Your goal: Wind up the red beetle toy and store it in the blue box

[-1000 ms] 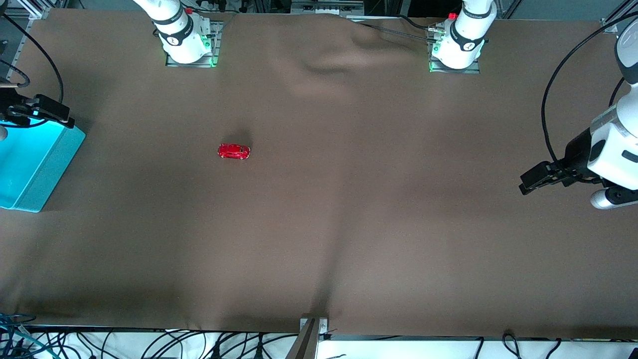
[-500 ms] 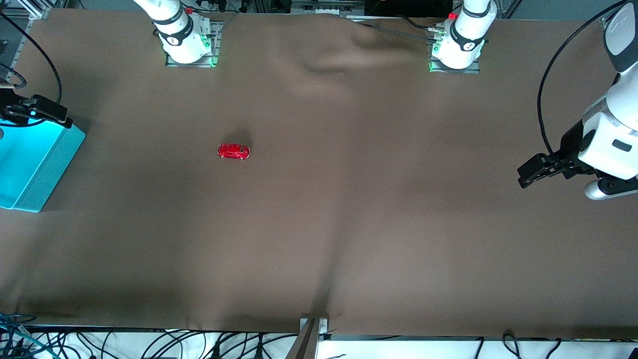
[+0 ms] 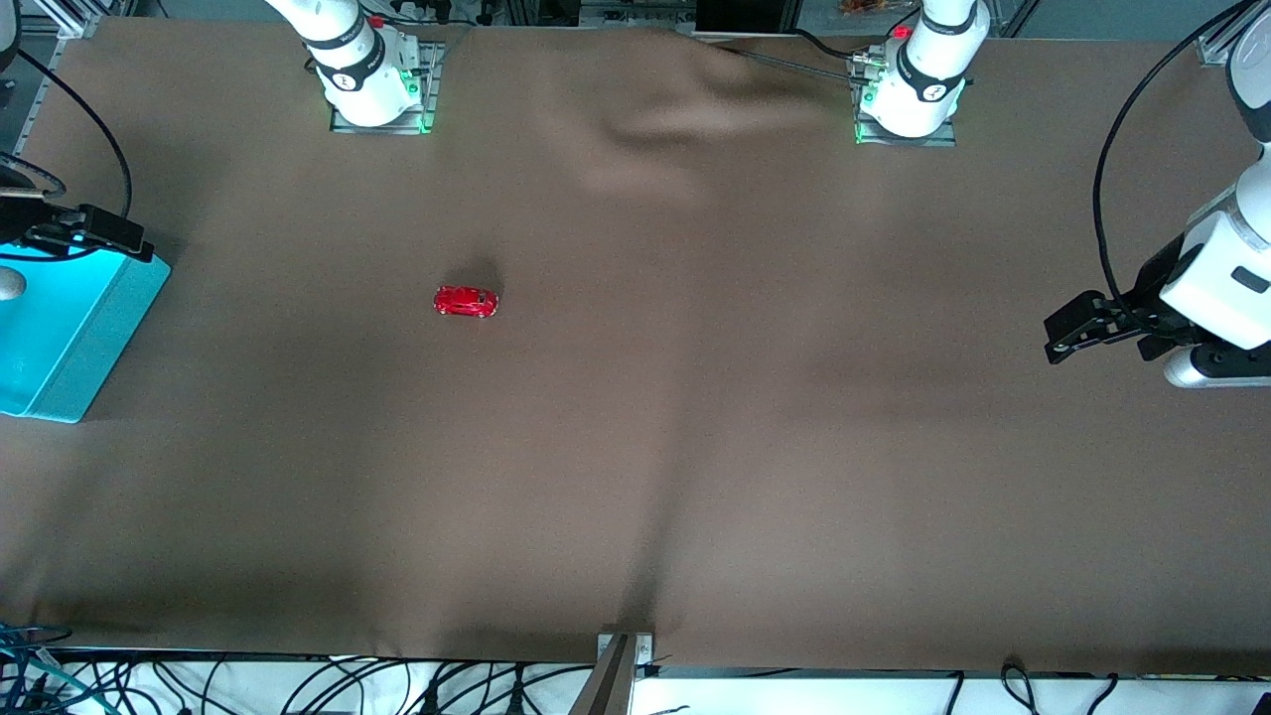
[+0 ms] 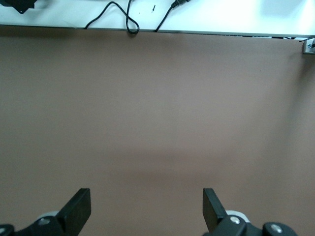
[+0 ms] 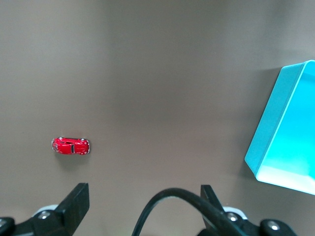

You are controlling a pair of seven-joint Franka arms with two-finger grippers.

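The red beetle toy [image 3: 466, 301] stands on the brown cloth, toward the right arm's end of the table. It also shows in the right wrist view [image 5: 71, 145]. The blue box [image 3: 74, 338] sits at the table's edge at the right arm's end, and part of it shows in the right wrist view [image 5: 288, 142]. My right gripper [image 3: 124, 238] is open and empty, up over the box's corner that lies farther from the front camera. My left gripper [image 3: 1060, 338] is open and empty above bare cloth at the left arm's end, well away from the toy.
The brown cloth [image 3: 695, 447] covers the whole table, with a wrinkle near the arm bases [image 3: 675, 119]. A black cable [image 5: 167, 206] loops between my right gripper's fingers in the right wrist view. Cables hang along the table edge nearest the front camera [image 3: 298, 685].
My left gripper has shifted a little toward the left arm's end of the table. My right gripper has moved slightly over the box's corner. The toy and the box have not moved.
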